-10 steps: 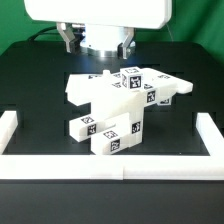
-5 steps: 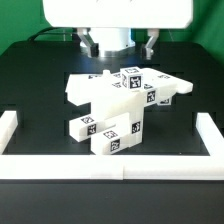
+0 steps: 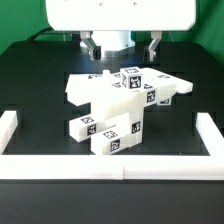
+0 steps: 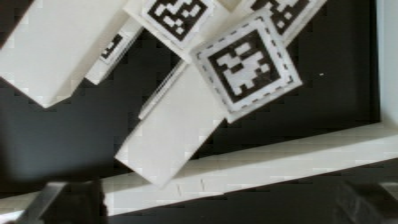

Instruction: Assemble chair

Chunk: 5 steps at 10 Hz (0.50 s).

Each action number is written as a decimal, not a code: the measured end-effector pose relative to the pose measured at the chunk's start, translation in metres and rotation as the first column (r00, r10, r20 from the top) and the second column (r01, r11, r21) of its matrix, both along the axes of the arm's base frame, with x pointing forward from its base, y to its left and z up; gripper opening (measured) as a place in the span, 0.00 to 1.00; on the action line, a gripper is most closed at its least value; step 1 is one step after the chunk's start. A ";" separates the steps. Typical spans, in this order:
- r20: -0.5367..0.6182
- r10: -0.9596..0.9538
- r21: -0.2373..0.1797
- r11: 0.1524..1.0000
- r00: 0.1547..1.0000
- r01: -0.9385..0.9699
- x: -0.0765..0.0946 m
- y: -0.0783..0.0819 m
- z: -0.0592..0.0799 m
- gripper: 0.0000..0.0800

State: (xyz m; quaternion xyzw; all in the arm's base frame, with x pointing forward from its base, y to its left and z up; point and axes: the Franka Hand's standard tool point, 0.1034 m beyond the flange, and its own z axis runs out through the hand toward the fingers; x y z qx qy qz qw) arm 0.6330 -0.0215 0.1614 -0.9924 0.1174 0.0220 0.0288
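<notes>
The chair point(image 3: 113, 103) lies in the middle of the black table as a joined cluster of blocky white parts, with square black-and-white tags on several faces. My gripper point(image 3: 120, 45) hangs above and behind it, open, with nothing between its two dark fingers point(image 3: 88, 46). It touches no part. In the wrist view, tagged white chair parts point(image 4: 240, 62) fill most of the picture and a long flat piece point(image 4: 178, 130) slants down toward the rail. The dark fingertips point(image 4: 64, 203) show only at the picture's edge.
A long white rail point(image 3: 110, 166) edges the black table point(image 3: 35, 85) at the front and both sides. It crosses the wrist view point(image 4: 267, 165) too. Cables trail at the back on the exterior view's left.
My gripper has shifted toward the exterior view's right, staying open above the chair. The chair parts have not moved.
</notes>
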 end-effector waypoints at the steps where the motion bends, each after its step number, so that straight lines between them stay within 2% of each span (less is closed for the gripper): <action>1: 0.035 0.013 -0.009 1.000 0.999 -0.012 0.001 0.005 -0.002 0.81; 3: 0.055 0.058 -0.024 0.998 0.997 -0.057 -0.009 0.021 -0.007 0.81; 5: 0.064 0.065 -0.029 0.998 0.996 -0.063 -0.012 0.029 -0.015 0.81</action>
